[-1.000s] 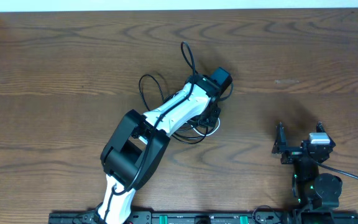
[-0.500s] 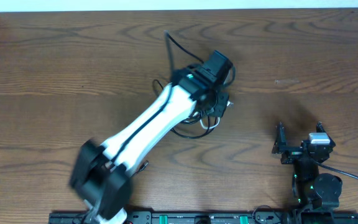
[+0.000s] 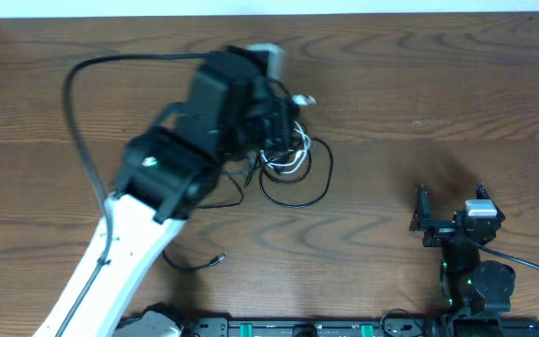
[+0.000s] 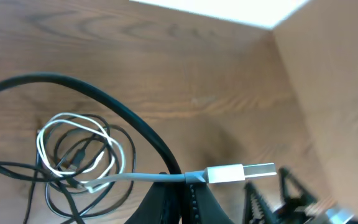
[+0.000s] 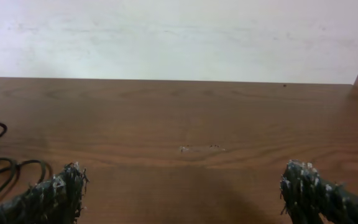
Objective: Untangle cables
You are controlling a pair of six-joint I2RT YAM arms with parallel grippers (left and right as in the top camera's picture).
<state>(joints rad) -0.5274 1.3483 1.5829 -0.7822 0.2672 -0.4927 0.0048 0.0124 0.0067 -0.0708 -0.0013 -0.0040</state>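
The cables lie in a loose tangle [image 3: 293,170] of black and white loops [image 4: 79,155] on the wooden table. My left gripper [image 4: 188,182] is shut on the white cable [image 4: 135,177] just behind its silver plug [image 4: 232,173], lifted above the table. A black cable [image 4: 104,99] also runs into the jaws and arcs away to the left [image 3: 71,103]. From overhead the left gripper [image 3: 286,101] is blurred, above the tangle's far side. A loose black plug end [image 3: 218,259] lies near the front. My right gripper [image 3: 421,215] stands open and holds nothing [image 5: 182,186], well right of the tangle.
A black rail [image 3: 279,328] runs along the table's front edge. A white wall [image 5: 179,37] borders the far side. Black loops [image 5: 5,165] show at the far left of the right wrist view. The left arm [image 3: 148,178] is raised over the table's left half.
The left arm has swung up and to the left, pulling the white cable's plug and a black cable with it. The tangle has stayed in about the same place. The right arm has not moved.
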